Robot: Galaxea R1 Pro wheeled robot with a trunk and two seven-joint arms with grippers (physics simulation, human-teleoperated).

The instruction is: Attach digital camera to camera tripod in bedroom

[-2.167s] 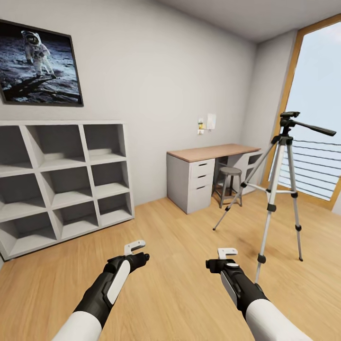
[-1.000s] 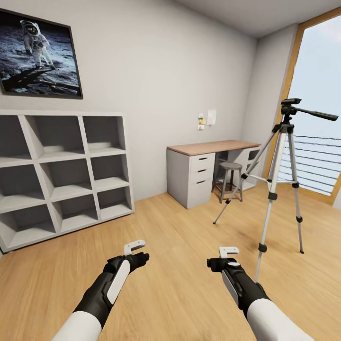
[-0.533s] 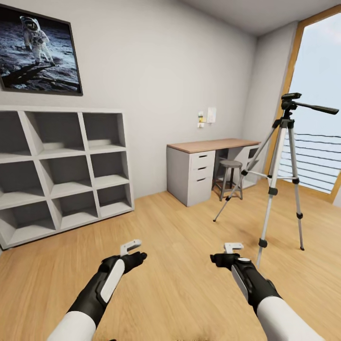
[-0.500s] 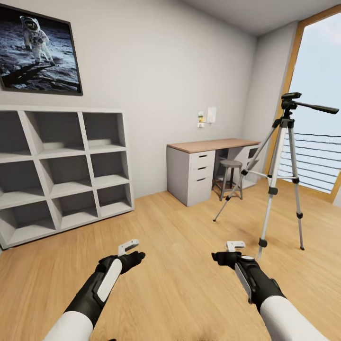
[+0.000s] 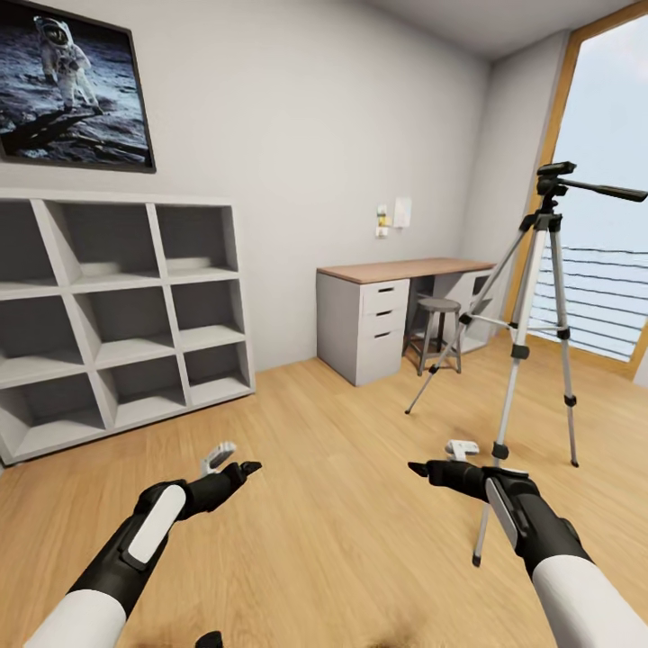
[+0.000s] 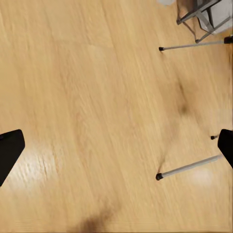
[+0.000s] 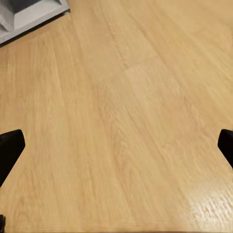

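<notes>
Light wood floor (image 5: 342, 504), white cube shelves (image 5: 117, 315), camera tripod (image 5: 531, 333).

Nothing readable anywhere, honestly. The astronaut poster (image 5: 72, 90) has no caption I can make out, and the small papers on the wall (image 5: 394, 218) are too tiny to read.

One tall silver-legged camera tripod (image 5: 531, 306) with a black head is counted at the right, and three legs are seen on it. One white cube shelf unit (image 5: 117, 315) is counted at the left; nine open compartments are visible. One framed astronaut picture (image 5: 67, 85), one white wood-topped desk (image 5: 382, 310) with three drawers and one round grey stool (image 5: 438, 331) are tallied at the far wall.
</notes>
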